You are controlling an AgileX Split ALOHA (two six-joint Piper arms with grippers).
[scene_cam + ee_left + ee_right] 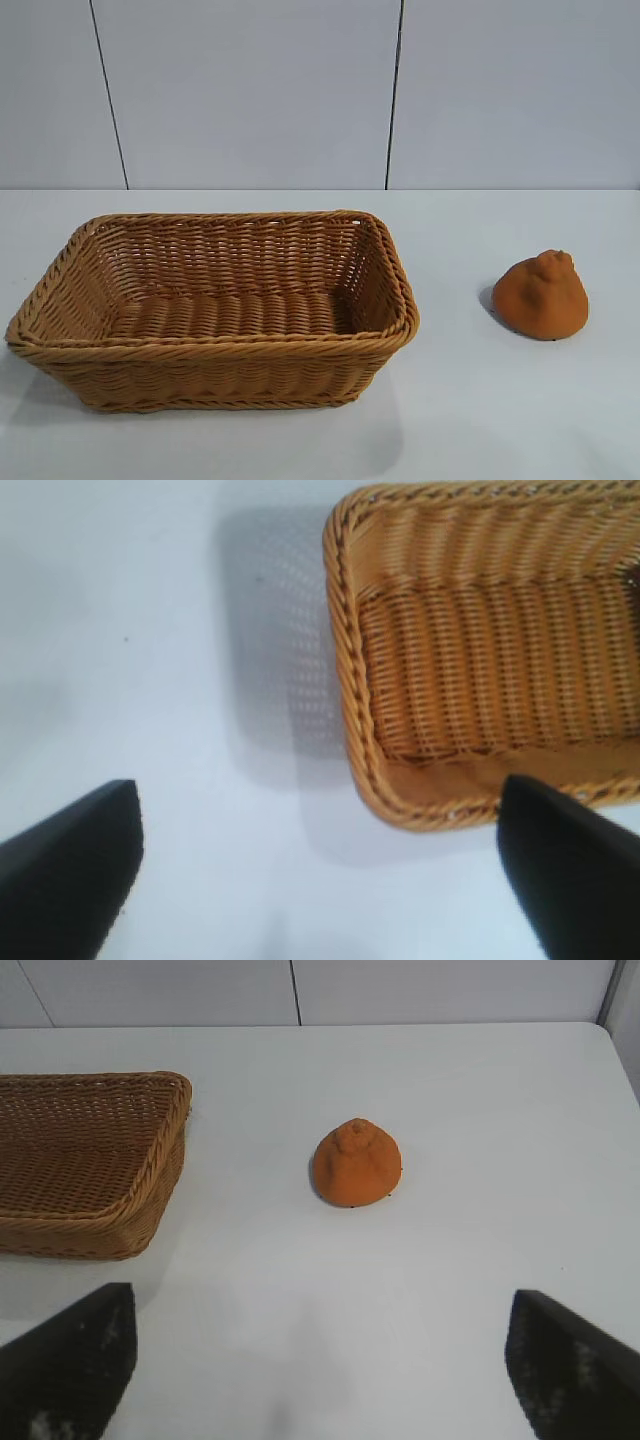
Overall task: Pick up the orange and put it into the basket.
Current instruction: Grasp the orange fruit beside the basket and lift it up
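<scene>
The surface is plain white and smooth, with soft grey shadows beside the things on it. Behind it stands a pale wall made of big flat panels, with thin dark lines running up and down between them. The basket sits on the left part of the surface. It is brown and woven, with a twisted rim and sloping sides, and nothing lies inside it. The orange rests on the surface to the right of the basket, well apart from it, with its bumpy top pointing up. No arm shows in the outside view. The left claw hangs over the bare surface just beside one corner of the basket, its two dark fingers spread wide with nothing between them. The right claw points toward the orange from some way off, and its fingers are also spread wide and hold nothing
</scene>
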